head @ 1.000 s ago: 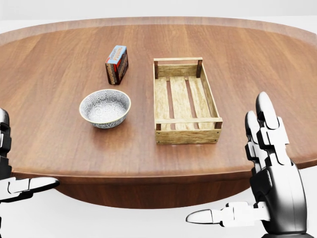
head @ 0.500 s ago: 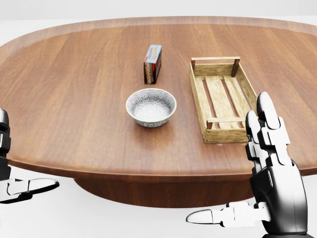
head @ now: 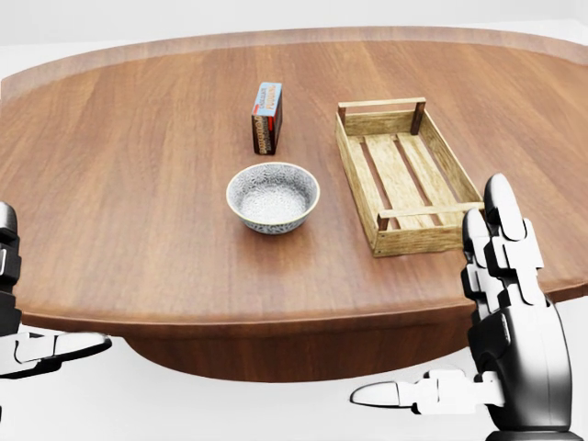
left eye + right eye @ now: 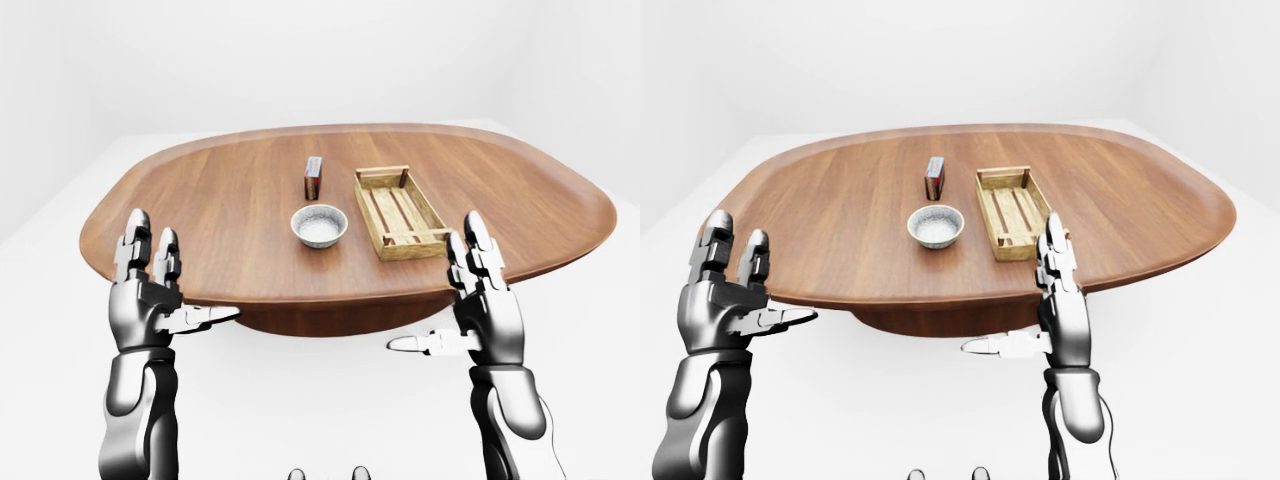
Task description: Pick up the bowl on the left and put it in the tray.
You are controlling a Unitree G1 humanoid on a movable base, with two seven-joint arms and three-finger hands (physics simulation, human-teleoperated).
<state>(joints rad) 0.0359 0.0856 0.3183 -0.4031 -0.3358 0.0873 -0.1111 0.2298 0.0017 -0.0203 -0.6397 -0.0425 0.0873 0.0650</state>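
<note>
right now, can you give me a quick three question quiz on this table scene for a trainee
1. True or false: the bowl already lies in the tray.
2. In the head view, what stands just above the bowl? A) small box B) mug C) spoon
3. Fill in: the left hand and right hand are both ___, holding nothing.
Key: 1 false; 2 A; 3 open.
</note>
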